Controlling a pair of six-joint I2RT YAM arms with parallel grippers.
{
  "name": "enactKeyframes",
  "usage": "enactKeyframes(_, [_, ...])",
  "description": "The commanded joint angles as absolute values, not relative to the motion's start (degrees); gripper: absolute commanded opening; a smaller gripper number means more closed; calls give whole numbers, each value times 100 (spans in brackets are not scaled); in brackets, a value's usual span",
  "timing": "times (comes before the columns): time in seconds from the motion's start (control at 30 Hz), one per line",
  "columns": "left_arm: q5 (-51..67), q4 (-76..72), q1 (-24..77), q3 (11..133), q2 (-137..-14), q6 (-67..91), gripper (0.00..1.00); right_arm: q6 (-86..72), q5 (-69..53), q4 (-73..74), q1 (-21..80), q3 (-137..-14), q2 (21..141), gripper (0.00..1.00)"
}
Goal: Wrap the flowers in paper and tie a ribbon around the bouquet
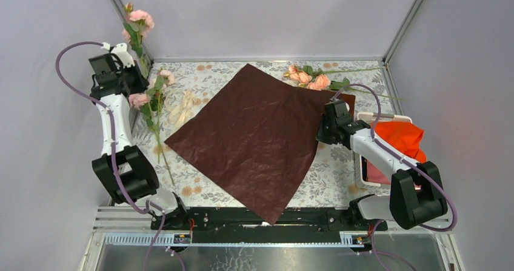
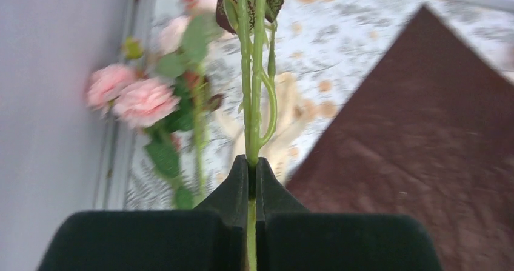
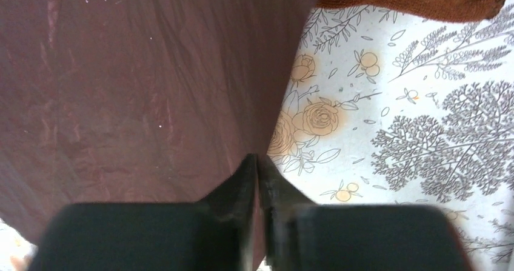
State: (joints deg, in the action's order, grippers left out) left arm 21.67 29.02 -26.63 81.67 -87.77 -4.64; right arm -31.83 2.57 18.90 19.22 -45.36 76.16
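- Grey booth walls all round, and the counter (image 1: 339, 174) wears a white cloth printed with leaves and orange blossoms.
- Biggest thing on it is the paper (image 1: 254, 137). It's one large sheet laid out like a diamond, dark maroon-brown side up and a bit crinkly, with its near corner reaching the counter's front edge.
- Right arm (image 1: 388, 156) reaches in from the right. The right end effector (image 3: 257, 162) is pressed together above the paper's right-hand edge, with nothing in it.
- Left arm (image 1: 115, 131) stands tall at the far left. The left end effector (image 2: 251, 168) is clamped on thin green stems, with leaves further up them.
- Flowers (image 1: 139, 19) come in three lots. The held sprig pokes up against the back wall with pink blooms on top. Another sprig (image 1: 151, 95) lies on the counter just beside the left arm. A peachy bunch (image 1: 309, 78) lies at the back, near the paper's far-right edge.
- Bright orange-red cloth (image 1: 403, 136) sits at the right side, just beyond the right arm.
- Ribbon (image 1: 185, 106) is cream and loosely heaped on the counter, between the lying sprig and the paper's left edge.
- Small brown folded square (image 1: 347, 101) peeks out right at the paper's right corner.
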Motion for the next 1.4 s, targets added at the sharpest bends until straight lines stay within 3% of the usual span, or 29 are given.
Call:
enactKeyframes(0.0, [3706,2956,-2471,8374,-8620,735,0,-3201,358,1860,1934,-4548,7235,25])
enactKeyframes(0.17, [3978,2317,-898,7888,-8319,1899,0,-2571,1467,2752,1953,-5311,7036,95])
enactKeyframes(0.3, [4256,1461,279,7523,-8277,2841,0,-1591,2669,3504,2615,-6618,7138,100])
enactKeyframes(0.37, [4254,1105,606,7479,-8307,3083,0,-1107,1252,3104,3151,-7069,7277,100])
enactKeyframes(0.47, [4253,536,866,7356,-8314,3488,0,-1550,-2305,1007,3643,-6841,7472,100])
enactKeyframes(0.53, [4302,205,922,7171,-8263,3805,0,-2357,-2677,-518,4016,-6551,7751,100])
enactKeyframes(0.67, [4068,-405,990,6646,-8003,4099,0,-3236,-2586,-1558,4356,-6816,8785,99])
enactKeyframes(0.77, [3983,-496,993,6463,-7924,4185,0,-3591,-2551,-1844,4421,-7055,9275,95])
enactKeyframes(0.87, [3961,-566,998,6325,-7888,4243,0,-3801,-2475,-1993,4432,-7193,9673,81])
enactKeyframes(0.9, [3953,-594,1001,6274,-7880,4253,0,-3836,-2486,-1948,4431,-7261,9801,68])
enactKeyframes(0.97, [3920,-502,1004,6242,-7871,4207,0,-3923,-2318,-1674,4438,-7376,9991,19])
enactKeyframes(1.0, [3823,-308,1002,6276,-7867,4094,0,-3954,-2133,-1506,4436,-7367,10008,3])
enactKeyframes(1.03, [3584,154,1002,6407,-7877,3836,0,-3964,-1931,-1268,4432,-7313,9992,0])
enactKeyframes(1.07, [3265,850,998,6640,-7926,3349,19,-3927,-1639,-930,4423,-7272,9967,0])
enactKeyframes(1.1, [2820,1541,983,6955,-8000,2695,65,-3870,-1316,-555,4423,-7212,9933,0])
enactKeyframes(1.13, [2331,2208,953,7210,-8093,1971,90,-3807,-988,-168,4426,-7137,9901,0])
enactKeyframes(1.17, [1773,2623,893,7386,-8140,1339,98,-3764,-692,177,4426,-7034,9875,0])
enactKeyframes(1.23, [1055,2760,379,7234,-8005,712,99,-3726,-328,604,4428,-6776,9845,0])
enactKeyframes(1.37, [766,1918,-1129,6281,-7750,196,99,-3716,-76,823,4422,-6413,9922,0])
